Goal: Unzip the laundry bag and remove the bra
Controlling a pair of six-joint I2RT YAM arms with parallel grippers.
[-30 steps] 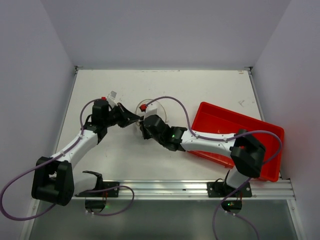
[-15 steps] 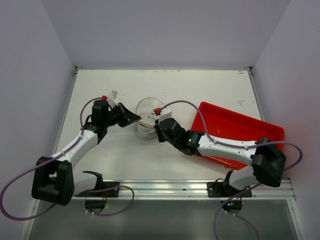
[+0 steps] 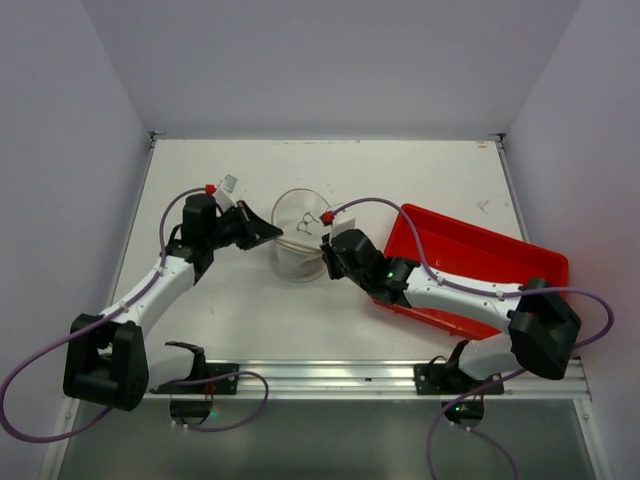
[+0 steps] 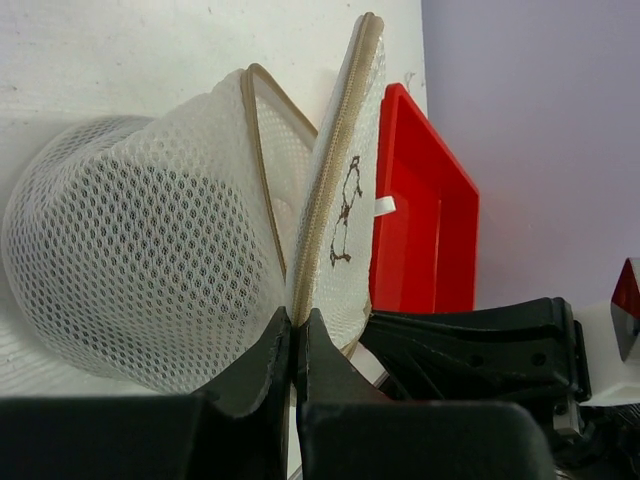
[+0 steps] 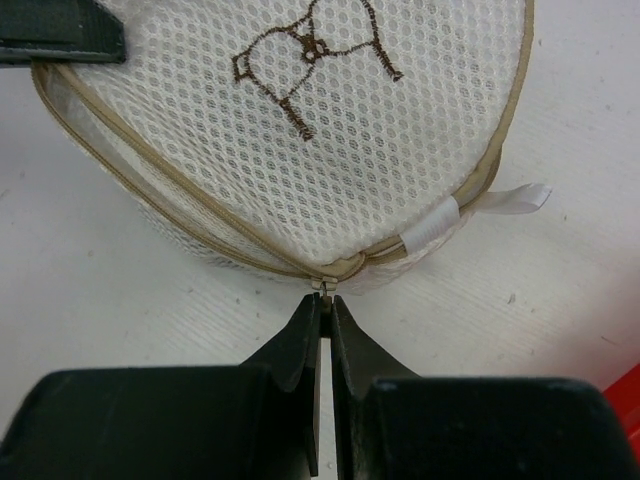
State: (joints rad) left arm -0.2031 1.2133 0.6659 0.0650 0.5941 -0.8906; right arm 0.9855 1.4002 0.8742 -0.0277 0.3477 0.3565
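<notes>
The laundry bag (image 3: pixel 298 238) is a small round white mesh case in the middle of the table. Its two halves gape apart along a tan zipper rim (image 4: pixel 330 190), and the upper half (image 5: pixel 330 120) bears a brown embroidered outline. My left gripper (image 4: pixel 296 322) is shut on the edge of the rim at the bag's left side (image 3: pixel 277 236). My right gripper (image 5: pixel 326 300) is shut on the metal zipper pull (image 5: pixel 325 287) at the bag's near right side (image 3: pixel 322 252). The bra is hidden; only white mesh shows.
A red tray (image 3: pixel 470 240) lies to the right of the bag, with my right arm stretched across its near edge. A white loop tag (image 5: pixel 515 200) sticks out of the bag's seam. Walls enclose the table on the left, back and right.
My right gripper has travelled rightward round the bag's near rim with the zipper pull, and the two halves have parted. The left gripper has kept its hold and barely moved.
</notes>
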